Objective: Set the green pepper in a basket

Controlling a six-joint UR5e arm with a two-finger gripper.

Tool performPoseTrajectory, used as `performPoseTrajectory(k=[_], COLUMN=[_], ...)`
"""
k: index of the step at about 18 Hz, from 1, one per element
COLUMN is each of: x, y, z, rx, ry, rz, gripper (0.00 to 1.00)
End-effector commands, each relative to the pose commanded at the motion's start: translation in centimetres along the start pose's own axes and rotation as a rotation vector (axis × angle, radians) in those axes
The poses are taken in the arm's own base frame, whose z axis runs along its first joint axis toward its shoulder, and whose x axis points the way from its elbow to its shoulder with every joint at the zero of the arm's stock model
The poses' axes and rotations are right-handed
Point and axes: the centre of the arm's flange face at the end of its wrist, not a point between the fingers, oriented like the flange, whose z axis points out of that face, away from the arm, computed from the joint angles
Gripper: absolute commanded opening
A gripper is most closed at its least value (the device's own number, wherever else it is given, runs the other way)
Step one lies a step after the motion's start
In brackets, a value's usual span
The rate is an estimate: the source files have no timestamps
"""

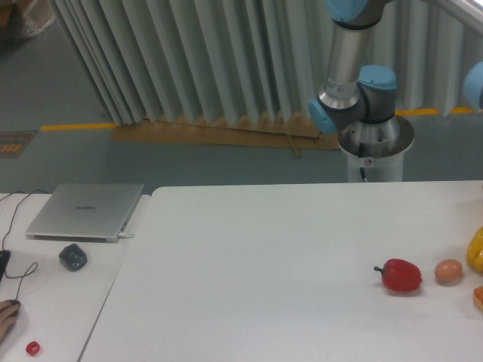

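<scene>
While my arm (343, 72) rises behind the table's far edge, my gripper sits out of frame — I cannot tell whether its fingers are spread or pressed together, so nothing can be placed against it. No green pepper or basket shows. A red pepper (400, 274) and an egg (448, 271) lie near the white table's (264, 279) right edge — broad bare surface beside them.

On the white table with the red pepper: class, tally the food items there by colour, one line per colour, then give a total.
Red: 1, the red bell pepper
Brown: 1, the egg
Yellow: 1, an item cut off at the right edge
Orange-red: 1, an item cut off at the right edge
Total: 4
No green pepper is in view.
</scene>
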Motion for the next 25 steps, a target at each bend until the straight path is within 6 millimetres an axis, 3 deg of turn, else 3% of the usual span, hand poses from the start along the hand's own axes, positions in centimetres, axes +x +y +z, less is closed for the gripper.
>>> performPoseTrajectory(k=[6,11,21,25], x=[-0.9,-0.6,1.1,1.2], y=[-6.8,-9.5,-10.2,-10.1], z=[-0.6,-1.6,-4.7,-4.2], rx=[0.017,0.029,-0.03,-0.028], ry=[0.011,0.018,0.089,0.103], rz=[-0.058,-0.066,-0.056,-0.067], gripper=[1.0,1.0,1.0,1.0])
